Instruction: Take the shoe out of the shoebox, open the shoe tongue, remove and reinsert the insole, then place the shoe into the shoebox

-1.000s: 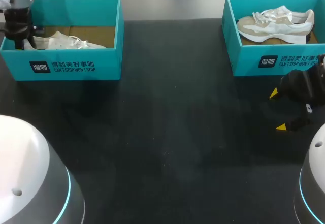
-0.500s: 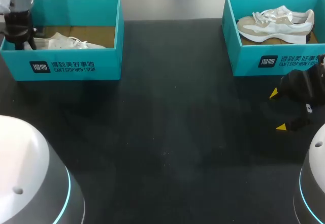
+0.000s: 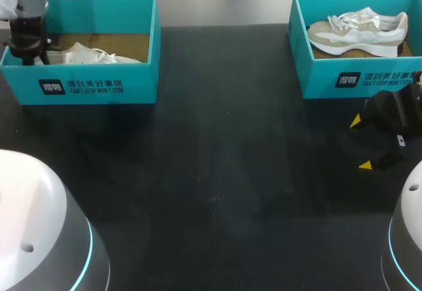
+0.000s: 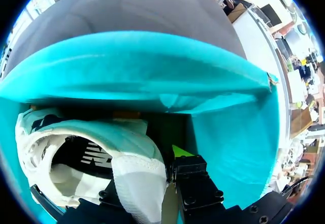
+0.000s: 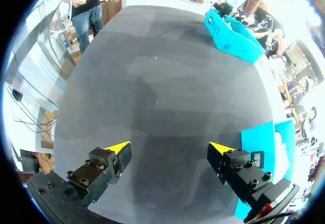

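A white shoe lies in the teal shoebox at the table's far left. My left gripper reaches down into that box at the shoe's heel. In the left wrist view the gripper is shut on the white heel collar of the shoe, with one yellow fingertip showing beside it and the box wall ahead. My right gripper hangs open above the table in front of the right box, with nothing between its fingers.
A second teal shoebox at the far right holds a beige and white shoe. Its corner lies beside my right gripper in the right wrist view. Black tabletop stretches between the boxes.
My left arm has shifted slightly to the right with the shoe's heel in its grip. The right arm has not moved.
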